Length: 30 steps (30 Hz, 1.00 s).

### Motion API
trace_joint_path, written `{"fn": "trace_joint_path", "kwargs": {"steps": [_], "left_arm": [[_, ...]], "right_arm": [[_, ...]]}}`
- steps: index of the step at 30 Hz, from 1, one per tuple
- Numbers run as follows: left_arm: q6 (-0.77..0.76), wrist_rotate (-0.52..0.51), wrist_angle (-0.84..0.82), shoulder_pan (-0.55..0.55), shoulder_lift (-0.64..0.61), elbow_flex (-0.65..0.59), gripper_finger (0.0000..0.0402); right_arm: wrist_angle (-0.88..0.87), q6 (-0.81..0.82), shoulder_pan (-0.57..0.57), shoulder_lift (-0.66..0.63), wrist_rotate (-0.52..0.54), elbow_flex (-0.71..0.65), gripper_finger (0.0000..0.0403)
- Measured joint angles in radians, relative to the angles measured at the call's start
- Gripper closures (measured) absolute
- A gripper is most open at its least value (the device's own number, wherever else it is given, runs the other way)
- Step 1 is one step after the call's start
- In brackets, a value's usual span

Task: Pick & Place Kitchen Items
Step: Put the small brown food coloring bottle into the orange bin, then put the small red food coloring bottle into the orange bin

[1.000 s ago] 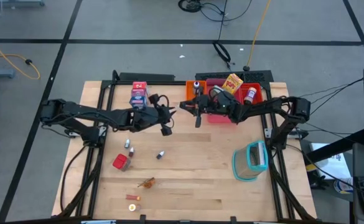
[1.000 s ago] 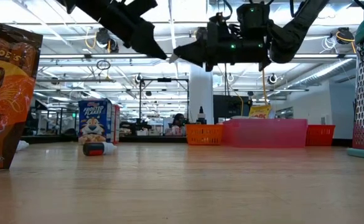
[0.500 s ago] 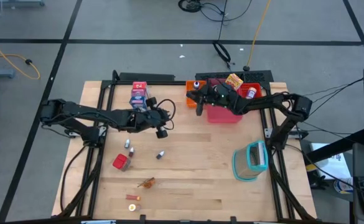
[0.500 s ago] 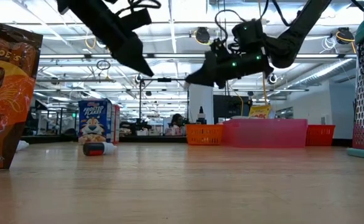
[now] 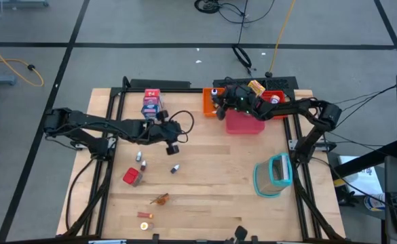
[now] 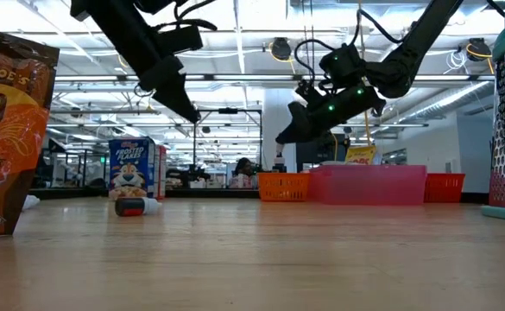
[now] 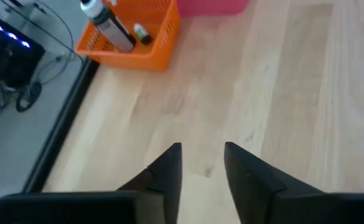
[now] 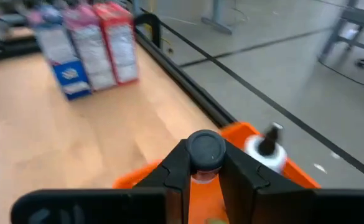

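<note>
table [image 5: 212, 190]: pale wood, matt | orange tray [image 7: 145, 51]: plastic mesh | pink tray [image 6: 369, 185]: translucent plastic

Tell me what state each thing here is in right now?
Left gripper: fingers apart, empty, above bare table.
Right gripper: fingers shut on dark-capped bottle, over orange tray.
Cereal cartons: standing upright.
Small bottles: on the table.

- Ceiling strip lights are shining evenly across my table [image 5: 205, 196]; shadows under my arms are lying soft and faint.
- In the low view, those lights are glaring, turning my arms into dark silhouettes.
- Cartons [image 8: 88, 53] are blurring in my right wrist view.
- The snack bag [image 6: 10, 130] is looming in clear focus.
</note>
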Motion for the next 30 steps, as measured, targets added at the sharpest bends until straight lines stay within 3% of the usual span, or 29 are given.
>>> {"fn": "trace_joint_path", "kwargs": {"steps": [4,10,15,30], "left_arm": [[-0.065,0.035,-0.087,-0.001,0.0,0.0,0.0249],[-0.237,0.114,-0.273,-0.014,0.0,0.0,0.0234],[-0.344,0.111,-0.372,-0.065,0.0,0.0,0.0233],[-0.525,0.048,-0.464,-0.195,0.0,0.0,0.0233]], "right_arm": [[-0.042,-0.003,-0.008,0.0,0.059,0.0,0.0354],[-0.082,-0.007,-0.029,0.0,0.06,0.0,0.0351],[-0.083,-0.002,-0.037,0.0,0.061,0.0,0.0331],[-0.089,0.026,-0.036,0.0,0.086,0.0,0.0266]]}}
